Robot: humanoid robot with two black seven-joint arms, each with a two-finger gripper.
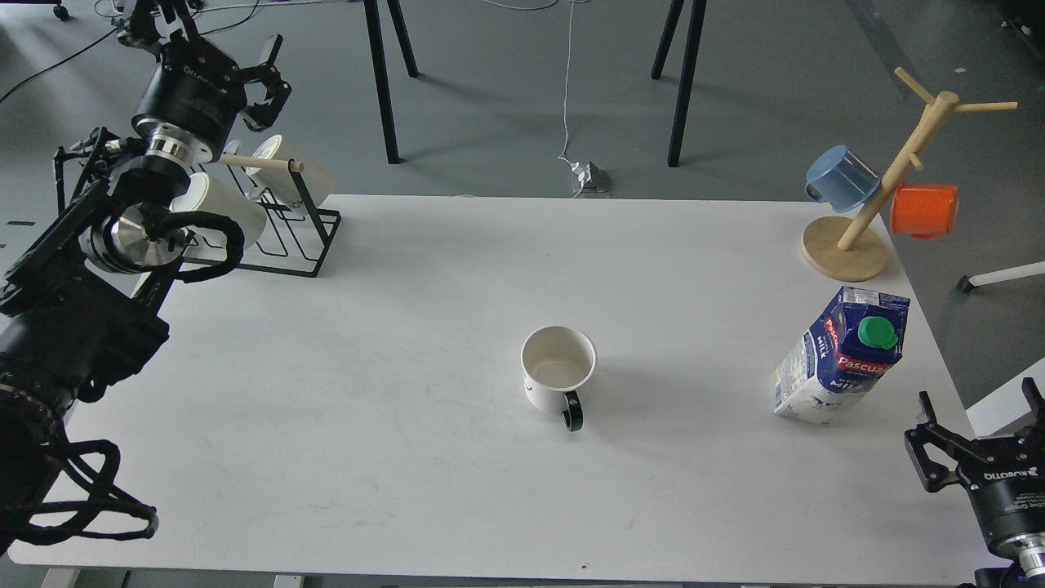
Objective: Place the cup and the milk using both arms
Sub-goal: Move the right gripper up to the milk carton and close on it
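The cup [558, 369], white with a dark handle pointing toward me, stands upright near the middle of the white table [408, 457]. The milk [845, 358], a blue-and-white Pascual carton with a green cap, stands upright near the table's right edge. My left gripper [268, 75] is raised at the far left, above the mug rack, open and empty, far from the cup. My right gripper [978, 431] is at the bottom right corner, open and empty, just in front and to the right of the milk.
A black wire rack [286, 233] with white mugs [216, 204] stands at the back left. A wooden mug tree [849, 245] holds a blue mug [841, 175] and an orange mug [924, 210] at the back right. Black stand legs [380, 82] rise behind the table.
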